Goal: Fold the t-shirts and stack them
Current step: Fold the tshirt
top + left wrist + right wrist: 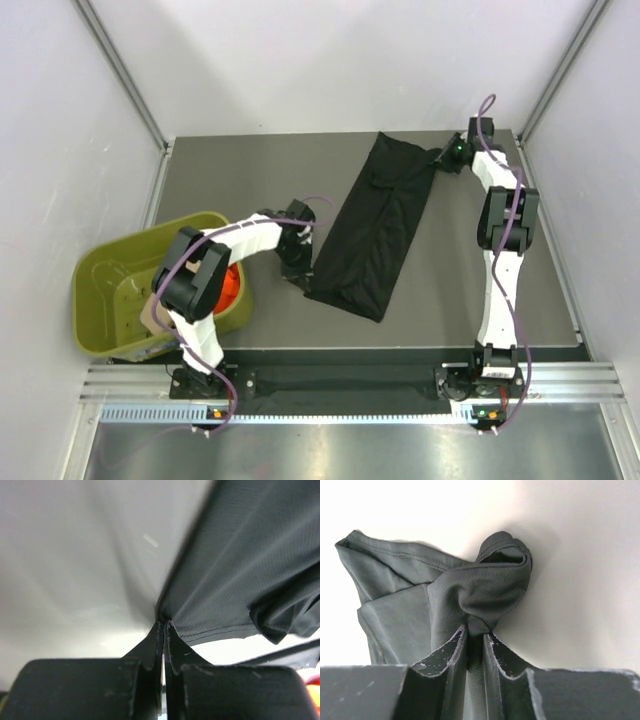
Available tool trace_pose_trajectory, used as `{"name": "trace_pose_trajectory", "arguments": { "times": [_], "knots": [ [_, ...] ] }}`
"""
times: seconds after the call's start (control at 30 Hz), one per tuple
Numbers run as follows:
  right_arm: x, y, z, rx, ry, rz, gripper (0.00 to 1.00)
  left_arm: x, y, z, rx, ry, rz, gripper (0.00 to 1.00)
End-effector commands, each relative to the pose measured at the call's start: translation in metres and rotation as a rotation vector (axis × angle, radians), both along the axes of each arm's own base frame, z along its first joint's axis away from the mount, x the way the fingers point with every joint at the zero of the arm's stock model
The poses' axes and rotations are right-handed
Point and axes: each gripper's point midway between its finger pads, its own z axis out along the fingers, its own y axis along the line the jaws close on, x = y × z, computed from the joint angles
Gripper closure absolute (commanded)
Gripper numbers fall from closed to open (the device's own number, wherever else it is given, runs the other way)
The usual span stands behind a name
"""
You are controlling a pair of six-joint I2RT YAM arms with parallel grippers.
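Observation:
The black t-shirt [375,228] lies folded lengthwise in a long strip running diagonally across the table, from far right to near left. My left gripper [297,262] is shut on its near-left hem corner; the left wrist view shows the cloth [250,570] pinched at the fingertips [164,625]. My right gripper [447,157] is shut on the far-right end of the shirt; the right wrist view shows bunched black cloth [485,587] between the fingers [477,635]. The orange-red t-shirt [231,285] shows in the tub behind my left arm. A bit of beige cloth [153,315] peeks out there too.
The olive-green plastic tub [120,300] sits on the table at the near left. The dark table [250,170] is walled by white panels at the back and sides. A metal rail [350,385] runs along the near edge.

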Motion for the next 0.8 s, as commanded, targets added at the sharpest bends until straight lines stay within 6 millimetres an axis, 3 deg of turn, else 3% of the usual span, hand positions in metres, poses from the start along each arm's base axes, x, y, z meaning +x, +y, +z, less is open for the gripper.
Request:
{"name": "trace_pose_trajectory", "arguments": {
  "times": [0.0, 0.1, 0.13, 0.2, 0.27, 0.3, 0.33, 0.4, 0.47, 0.5, 0.53, 0.6, 0.63, 0.67, 0.77],
  "knots": [
    [0.000, 0.036, 0.006, 0.029, -0.006, 0.063, 0.81, -0.032, -0.028, 0.009, -0.039, 0.024, -0.005, 1.00],
    [-0.012, 0.042, 0.003, 0.041, 0.037, 0.079, 0.74, -0.046, -0.044, 0.017, -0.058, 0.016, -0.001, 1.00],
    [-0.015, 0.039, 0.009, 0.032, 0.041, 0.078, 0.62, -0.048, -0.046, 0.021, -0.066, 0.009, 0.006, 1.00],
    [-0.029, 0.028, 0.011, 0.003, 0.095, 0.073, 0.49, -0.050, -0.050, 0.024, -0.073, 0.004, 0.007, 1.00],
    [-0.038, 0.015, 0.030, -0.040, 0.104, 0.084, 0.40, -0.047, -0.046, 0.027, -0.052, -0.012, 0.007, 0.93],
    [-0.049, -0.003, 0.033, -0.077, 0.144, 0.061, 0.37, -0.041, -0.048, 0.031, -0.051, -0.028, 0.005, 0.89],
    [-0.058, -0.012, 0.054, -0.110, 0.135, 0.054, 0.31, -0.041, -0.047, 0.034, -0.042, -0.031, 0.001, 0.83],
    [-0.075, -0.041, 0.070, -0.208, 0.147, 0.037, 0.26, -0.032, -0.050, 0.043, -0.047, -0.065, -0.007, 0.73],
    [-0.108, -0.054, 0.090, -0.271, 0.183, 0.038, 0.23, -0.028, -0.052, 0.051, -0.053, -0.084, -0.017, 0.65],
    [-0.121, -0.060, 0.116, -0.304, 0.158, 0.019, 0.21, -0.026, -0.052, 0.052, -0.047, -0.089, -0.021, 0.64],
    [-0.144, -0.058, 0.100, -0.305, 0.219, 0.038, 0.20, -0.025, -0.051, 0.053, -0.042, -0.093, -0.024, 0.64],
    [-0.166, -0.048, 0.104, -0.270, 0.220, 0.056, 0.20, -0.025, -0.048, 0.053, -0.030, -0.095, -0.037, 0.63],
    [-0.192, -0.039, 0.105, -0.248, 0.235, 0.069, 0.20, -0.026, -0.047, 0.053, -0.025, -0.096, -0.039, 0.63],
    [-0.203, -0.033, 0.106, -0.227, 0.238, 0.074, 0.19, -0.027, -0.045, 0.052, -0.021, -0.092, -0.047, 0.63],
    [-0.249, 0.001, 0.104, -0.176, 0.239, 0.163, 0.18, -0.031, -0.041, 0.052, -0.023, -0.088, -0.053, 0.63]
  ]
}}
